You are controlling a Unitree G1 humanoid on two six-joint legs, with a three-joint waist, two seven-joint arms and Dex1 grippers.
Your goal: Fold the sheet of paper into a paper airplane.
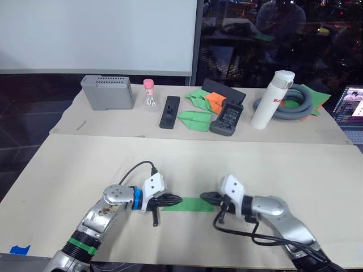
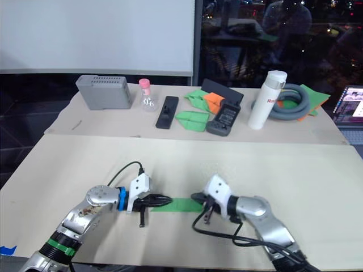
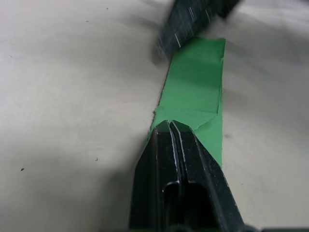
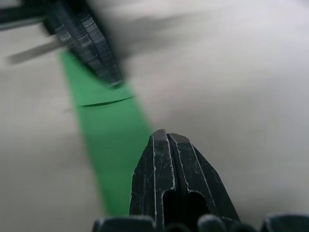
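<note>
The sheet of paper [image 1: 190, 204] lies flat on the near part of the table, folded into a narrow bright green strip with creases. My left gripper [image 1: 176, 199] is shut, its tips resting on the strip's left end [image 3: 198, 82]. My right gripper [image 1: 205, 196] is shut too, its tips at the strip's right end [image 4: 111, 140]. The two grippers point at each other along the strip. Neither has the paper between its fingers.
Along the far side of the table stand a grey box [image 1: 108, 92], a pink-capped bottle [image 1: 150, 95], a black remote [image 1: 169, 111], small green darts [image 1: 195, 120], an orange dart [image 1: 214, 101], a white bottle [image 1: 272, 99], a coiled grey hose [image 1: 292, 105] and a laptop [image 1: 351, 107].
</note>
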